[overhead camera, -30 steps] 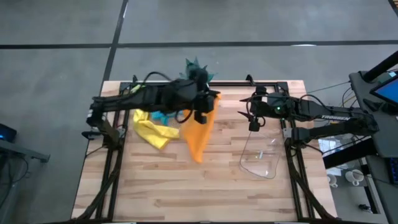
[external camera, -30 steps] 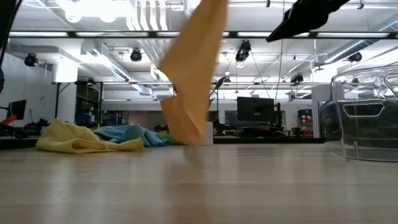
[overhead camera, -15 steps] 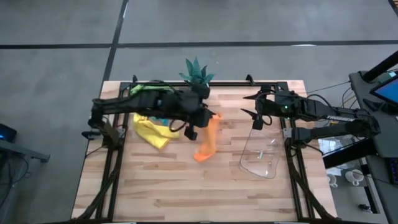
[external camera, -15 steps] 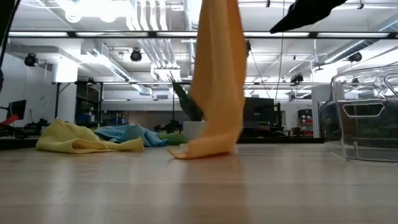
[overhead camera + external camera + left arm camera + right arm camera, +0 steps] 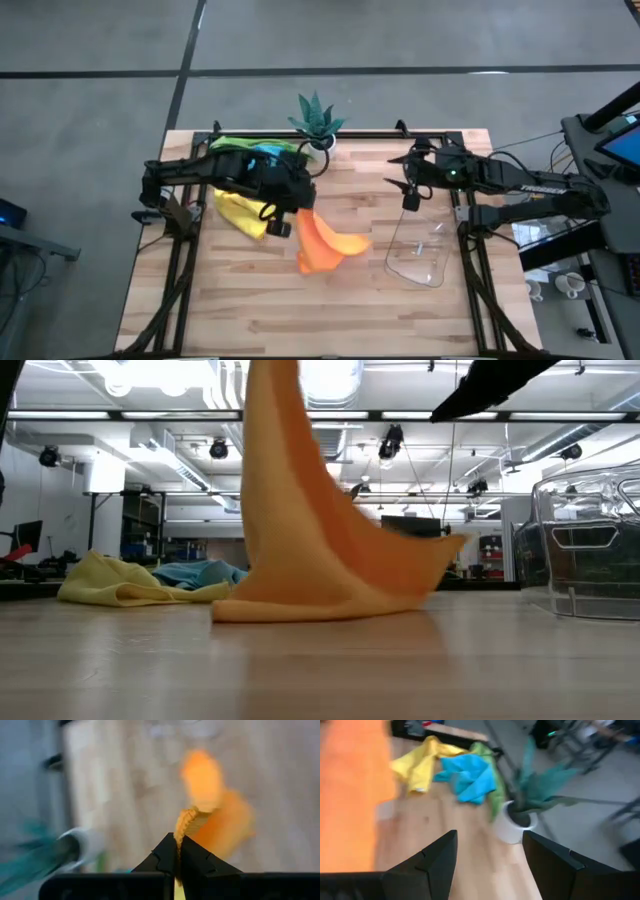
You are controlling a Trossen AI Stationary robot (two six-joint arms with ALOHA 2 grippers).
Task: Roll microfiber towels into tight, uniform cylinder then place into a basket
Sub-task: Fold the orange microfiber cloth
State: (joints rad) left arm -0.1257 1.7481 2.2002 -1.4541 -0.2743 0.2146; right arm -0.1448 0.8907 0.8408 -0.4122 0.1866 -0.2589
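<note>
Dragged leftward since the earlier frame, the soft orange microfiber towel (image 5: pixel 325 243) trails right across the desk (image 5: pixel 400 300) from the left end effector (image 5: pixel 284 218) clamping its corner; the right end effector (image 5: pixel 408 190) hangs open.

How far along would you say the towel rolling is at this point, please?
Nothing looks done: the basket holds no rolls. In hand: the left gripper is shut on a corner of the orange towel, whose lower end trails on the table. Left: rolling it, then the yellow towel, blue towel and green towel heaped at the back. The right gripper waits open above the basket's far end.
</note>
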